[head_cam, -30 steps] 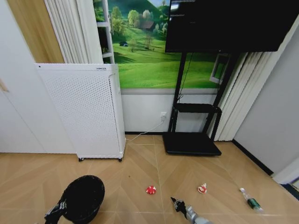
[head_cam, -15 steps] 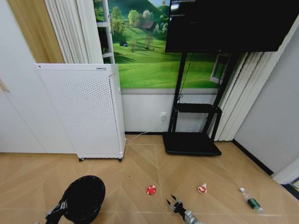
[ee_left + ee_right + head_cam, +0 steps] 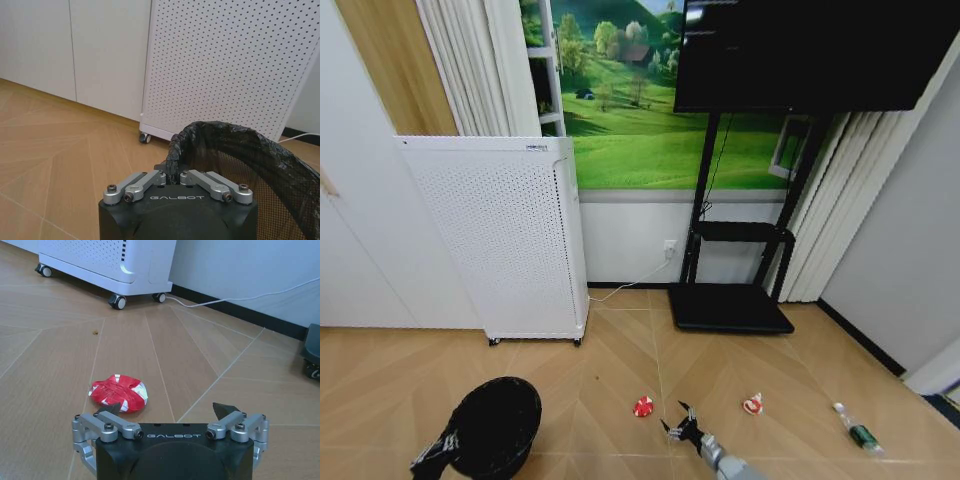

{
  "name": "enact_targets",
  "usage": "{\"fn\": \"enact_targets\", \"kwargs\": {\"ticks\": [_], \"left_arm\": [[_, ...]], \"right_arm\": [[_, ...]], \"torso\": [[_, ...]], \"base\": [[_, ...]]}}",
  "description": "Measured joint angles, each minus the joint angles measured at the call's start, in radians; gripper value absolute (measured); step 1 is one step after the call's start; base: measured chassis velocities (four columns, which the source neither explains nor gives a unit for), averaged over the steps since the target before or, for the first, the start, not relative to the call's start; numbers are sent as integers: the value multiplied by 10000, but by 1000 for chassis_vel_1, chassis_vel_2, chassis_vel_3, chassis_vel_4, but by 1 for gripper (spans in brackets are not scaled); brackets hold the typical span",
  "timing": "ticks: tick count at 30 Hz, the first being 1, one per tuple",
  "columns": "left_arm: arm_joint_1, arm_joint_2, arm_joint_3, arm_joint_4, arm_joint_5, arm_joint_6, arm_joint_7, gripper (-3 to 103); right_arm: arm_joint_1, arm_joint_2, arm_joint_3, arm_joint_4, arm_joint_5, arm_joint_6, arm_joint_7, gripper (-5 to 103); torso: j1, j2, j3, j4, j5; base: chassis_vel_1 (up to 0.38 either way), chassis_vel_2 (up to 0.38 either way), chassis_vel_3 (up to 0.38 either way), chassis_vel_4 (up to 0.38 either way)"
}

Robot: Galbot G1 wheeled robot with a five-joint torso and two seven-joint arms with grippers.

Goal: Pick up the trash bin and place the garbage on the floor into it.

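With the small black mesh-sided trash bin (image 3: pixel 498 425) pinched at its rim by the left gripper (image 3: pixel 172 176), the crushed red-and-white wrapper (image 3: pixel 119 392) on the tan herringbone floor (image 3: pixel 610 350) could be nudged aside, because the wide-open, empty right gripper (image 3: pixel 170 412) is offset beside it.

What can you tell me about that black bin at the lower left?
The trash bin is small, round and bucket-shaped, with dark mesh sides and a crinkled black plastic liner folded over its rim. It is upright, its mouth open. The left hand is shut on the near rim. It is in front of the white perforated cabinet, apart from it. Whether it touches the floor is unclear.
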Motion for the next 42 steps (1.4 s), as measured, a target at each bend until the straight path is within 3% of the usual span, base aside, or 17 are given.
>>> {"fn": "enact_targets", "kwargs": {"ticks": [12, 27, 29, 30, 31, 33, 34, 37, 42], "left_arm": [[369, -281, -284, -12, 118, -108, 0, 7], [382, -452, -259, -38, 233, -151, 4, 7], [359, -466, -228, -18, 257, -182, 15, 7], [345, -475, -206, -8, 258, -186, 17, 7], [345, -475, -206, -8, 258, -186, 17, 7], [293, -491, -145, 15, 258, -187, 17, 7], [261, -502, -107, 20, 258, -186, 15, 7], [198, -544, -19, 21, 263, -188, 9, 7], [165, -592, 44, 86, 297, -199, 22, 7]], "right_arm": [[450, 897, 429, -836, 872, -880, -322, 100], [890, 1517, 1048, -1384, 809, -1065, -934, 100], [969, 1602, 1070, -1382, 48, -873, -574, 100], [1015, 1550, 1177, -1240, -1148, -535, -308, 100], [1015, 1550, 1177, -1240, -1148, -535, -308, 100], [1124, 1428, 1314, -897, -3452, -51, 259, 100], [1147, 1418, 1319, -826, -4097, 57, 583, 100], [1114, 1301, 1075, -788, -4847, 36, 1198, 100], [1067, 1159, 764, -850, -5467, -178, 1591, 100]], "torso": [[0, 0, 0, 1, 1], [0, 0, 0, 2, 0], [0, 0, 0, 2, 1], [0, -1, 1, 2, 3], [0, -1, 1, 2, 3], [0, 0, -2, 2, -3], [0, 0, -1, 3, -2], [0, -1, -1, 2, 4], [0, 0, 0, -3, 3]], "base": [[0, 0, 0, 0], [0, 0, 0, 0], [0, 0, 0, 0], [0, 0, 0, 0], [0, 0, 0, 0], [0, 0, 0, 0], [0, 0, 0, 0], [0, 0, 0, 0], [0, 0, 0, 0]]}}
